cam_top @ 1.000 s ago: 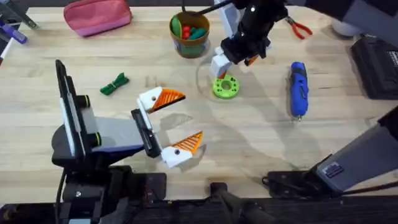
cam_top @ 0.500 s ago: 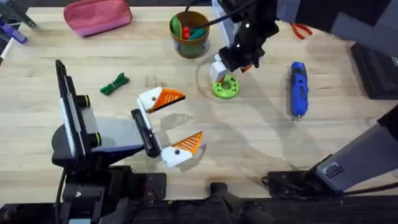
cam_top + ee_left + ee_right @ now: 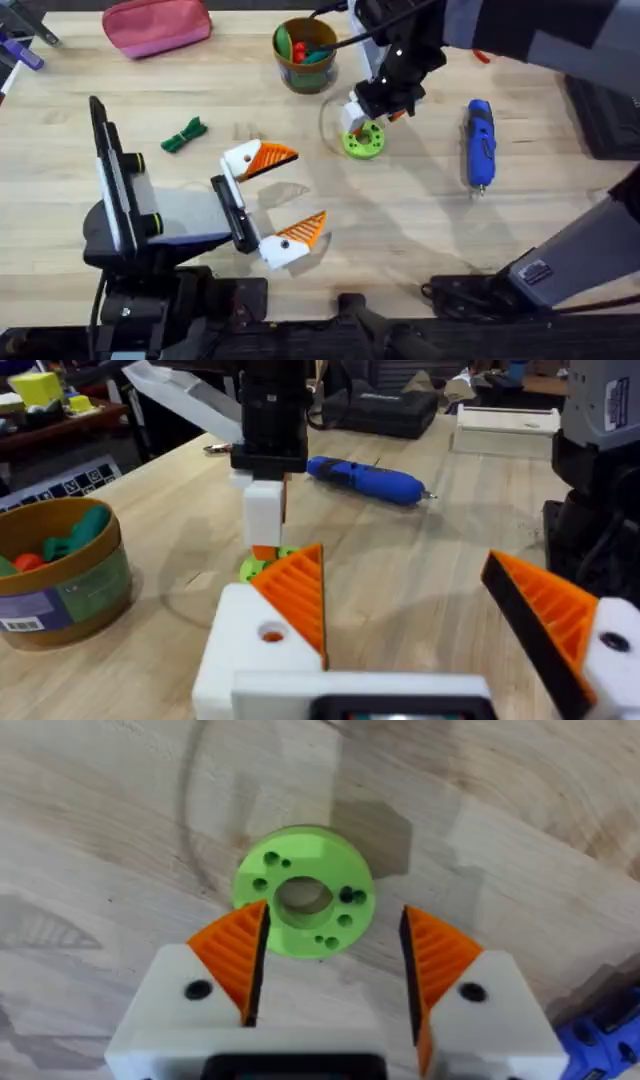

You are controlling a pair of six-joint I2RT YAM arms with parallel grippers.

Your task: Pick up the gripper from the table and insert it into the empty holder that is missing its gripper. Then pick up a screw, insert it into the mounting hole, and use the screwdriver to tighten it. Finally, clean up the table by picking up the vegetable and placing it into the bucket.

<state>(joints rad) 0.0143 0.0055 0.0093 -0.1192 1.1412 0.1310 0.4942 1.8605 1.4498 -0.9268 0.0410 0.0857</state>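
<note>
While your right tool [image 3: 330,965] hangs spread, holding nothing, over the green disc [image 3: 363,139], the veg [image 3: 184,134] lies on the table [image 3: 400,220] outside the bucket [image 3: 305,52], screwdriver [image 3: 480,143] untouched; left tool [image 3: 440,615] spread too; insertion prob. not begun.

One green disc [image 3: 363,140], one blue screwdriver [image 3: 480,143], one bucket [image 3: 305,54], one vegetable [image 3: 184,135], one pink pouch [image 3: 157,25]

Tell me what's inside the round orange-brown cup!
The round orange-brown cup holds red and green toy pieces, plus a teal one. Anything underneath them is covered, so it can't be seen.
</note>
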